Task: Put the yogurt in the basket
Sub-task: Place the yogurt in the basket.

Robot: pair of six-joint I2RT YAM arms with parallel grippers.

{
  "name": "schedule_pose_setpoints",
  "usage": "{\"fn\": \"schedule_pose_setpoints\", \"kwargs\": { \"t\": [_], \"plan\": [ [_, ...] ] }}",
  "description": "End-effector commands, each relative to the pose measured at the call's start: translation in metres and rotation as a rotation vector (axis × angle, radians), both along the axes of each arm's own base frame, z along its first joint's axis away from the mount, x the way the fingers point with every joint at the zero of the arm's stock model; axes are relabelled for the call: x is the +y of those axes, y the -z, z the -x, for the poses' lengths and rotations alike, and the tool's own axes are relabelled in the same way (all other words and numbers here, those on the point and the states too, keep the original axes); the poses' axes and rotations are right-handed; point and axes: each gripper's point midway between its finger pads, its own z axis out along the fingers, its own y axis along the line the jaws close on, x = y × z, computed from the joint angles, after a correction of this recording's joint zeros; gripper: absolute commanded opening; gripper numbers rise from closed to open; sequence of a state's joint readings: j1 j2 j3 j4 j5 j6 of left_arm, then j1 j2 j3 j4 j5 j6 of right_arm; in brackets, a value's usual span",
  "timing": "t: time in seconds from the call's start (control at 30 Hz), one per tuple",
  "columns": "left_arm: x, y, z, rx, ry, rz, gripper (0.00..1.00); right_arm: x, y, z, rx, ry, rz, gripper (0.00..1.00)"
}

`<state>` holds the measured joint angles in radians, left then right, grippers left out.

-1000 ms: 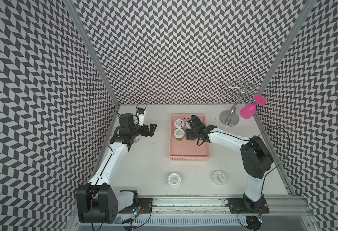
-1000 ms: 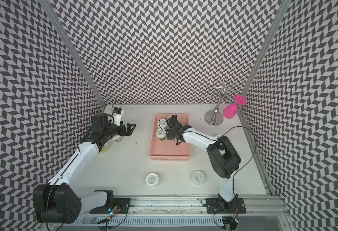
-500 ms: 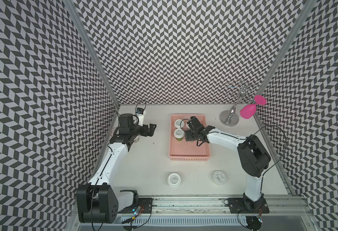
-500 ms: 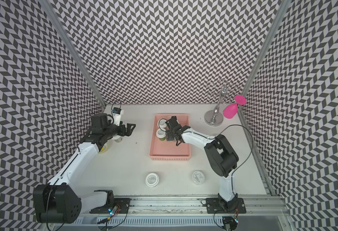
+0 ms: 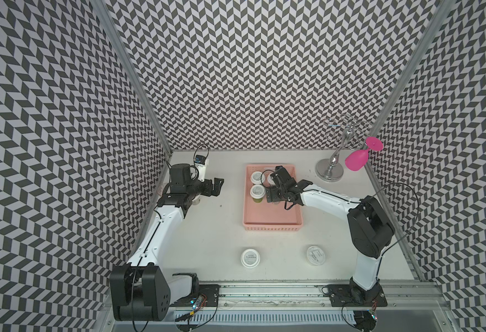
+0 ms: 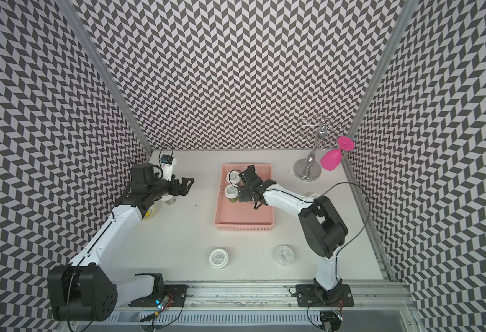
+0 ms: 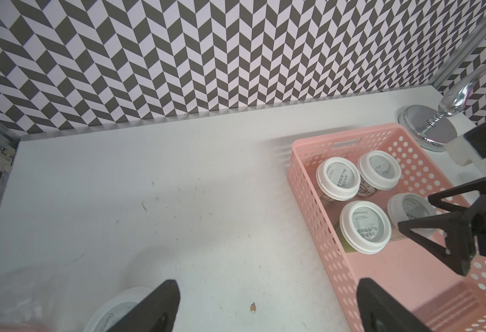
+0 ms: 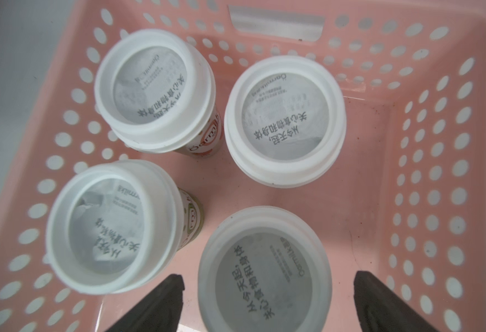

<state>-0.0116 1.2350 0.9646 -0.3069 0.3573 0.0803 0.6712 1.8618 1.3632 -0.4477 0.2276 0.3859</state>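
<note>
Set against a second ago, very little has shifted: the right gripper [image 8: 267, 283] is still low inside the far half of the shallow salmon-pink perforated plastic basket [image 5: 273, 228], and the left arm is where it was. Four small round white-lidded yogurt cups [image 8: 154, 95] stand upright in that far half, in two pairs. The right gripper's black fingers [image 8: 161, 299] stand well apart on either side of the greyish-lidded cup [image 8: 264, 276], with a gap showing on each side, so nothing is gripped. The left gripper [image 5: 218, 187] hangs over the white table [image 5: 207, 230] on its own arm's side of the basket, apart from it, jaws spread wide and empty; a further cup [image 7: 112, 310] sits just below it. Nearer the front rail, well apart from the basket, a white-lidded cup [image 5: 250, 257] and a clear-lidded cup [image 5: 316, 255] rest on the table
</note>
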Motion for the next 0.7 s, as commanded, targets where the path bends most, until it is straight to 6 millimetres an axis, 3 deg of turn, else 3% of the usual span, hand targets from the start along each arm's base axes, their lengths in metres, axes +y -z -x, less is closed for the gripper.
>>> {"fn": "schedule_pose_setpoints", "kwargs": {
  "t": [0.0,0.33,0.67],
  "plan": [
    [0.010,-0.007,0.000,-0.032,-0.036,-0.017,1.00,-0.002,-0.037,0.001,-0.062,0.003,-0.037,0.97],
    [0.029,-0.006,0.009,-0.030,-0.100,-0.030,1.00,-0.024,-0.066,0.004,-0.130,0.050,-0.006,0.99],
    [0.040,0.018,0.019,0.041,-0.127,-0.098,1.00,-0.060,-0.078,0.007,-0.168,0.099,0.023,1.00]
  ]
}}
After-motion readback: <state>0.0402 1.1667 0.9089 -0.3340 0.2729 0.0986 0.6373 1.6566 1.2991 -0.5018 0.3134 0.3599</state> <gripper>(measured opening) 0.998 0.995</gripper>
